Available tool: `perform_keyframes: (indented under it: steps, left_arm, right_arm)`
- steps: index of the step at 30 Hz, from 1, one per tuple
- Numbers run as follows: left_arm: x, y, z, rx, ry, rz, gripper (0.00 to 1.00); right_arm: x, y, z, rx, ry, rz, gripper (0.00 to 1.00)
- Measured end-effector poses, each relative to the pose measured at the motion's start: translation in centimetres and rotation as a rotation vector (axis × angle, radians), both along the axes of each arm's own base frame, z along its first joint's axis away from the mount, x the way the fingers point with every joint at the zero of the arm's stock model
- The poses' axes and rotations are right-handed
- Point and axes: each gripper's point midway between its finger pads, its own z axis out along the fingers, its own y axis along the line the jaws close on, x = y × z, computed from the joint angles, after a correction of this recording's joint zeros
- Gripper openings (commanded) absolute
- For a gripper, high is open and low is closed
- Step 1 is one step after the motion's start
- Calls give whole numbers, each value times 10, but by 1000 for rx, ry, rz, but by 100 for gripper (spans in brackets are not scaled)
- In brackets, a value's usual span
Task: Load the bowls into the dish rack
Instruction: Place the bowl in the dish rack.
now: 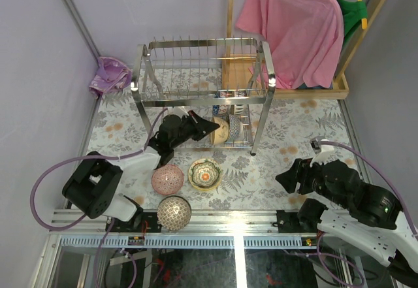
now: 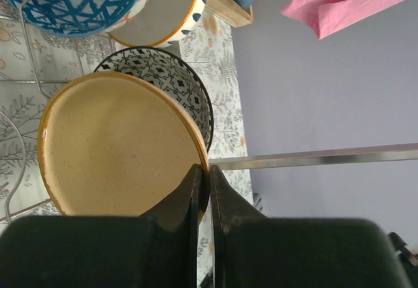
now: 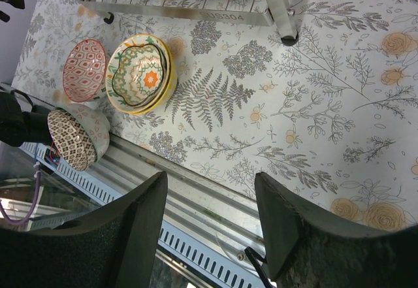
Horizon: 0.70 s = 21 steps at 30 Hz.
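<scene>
- Near left of centre, three bowls sit on the floral desk [image 1: 294,125]: a pink bowl [image 1: 168,179], a brown-patterned bowl [image 1: 174,212] nearer, and a green-and-yellow bowl [image 1: 204,174] to the right.
- At far centre stands the steel dish rack [image 1: 202,72].
- The left gripper [image 2: 209,174] is narrow, pinching the rim of a tan bowl [image 2: 124,147] set on edge in the rack's lower tier, beside a black-and-white bowl [image 2: 173,79].
- At near right, the right gripper [image 3: 209,196] is wide and holds nothing.
</scene>
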Motion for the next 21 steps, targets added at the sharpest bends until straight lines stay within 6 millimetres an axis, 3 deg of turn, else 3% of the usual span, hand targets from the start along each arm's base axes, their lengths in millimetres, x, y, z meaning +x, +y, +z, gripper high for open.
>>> perform_keyframes:
  steps: [10, 15, 21]
  left_arm:
    - [-12, 13, 6, -170, -32, 48, 0]
    - [-16, 18, 27, -199, -82, 72, 0]
    - [-3, 22, 59, -218, -166, 130, 0]
  right_arm:
    - [-1, 0, -4, -2, 4, 2, 63]
    - [-2, 1, -7, -5, 14, 7, 63]
    - [-2, 0, -8, -3, 12, 7, 63]
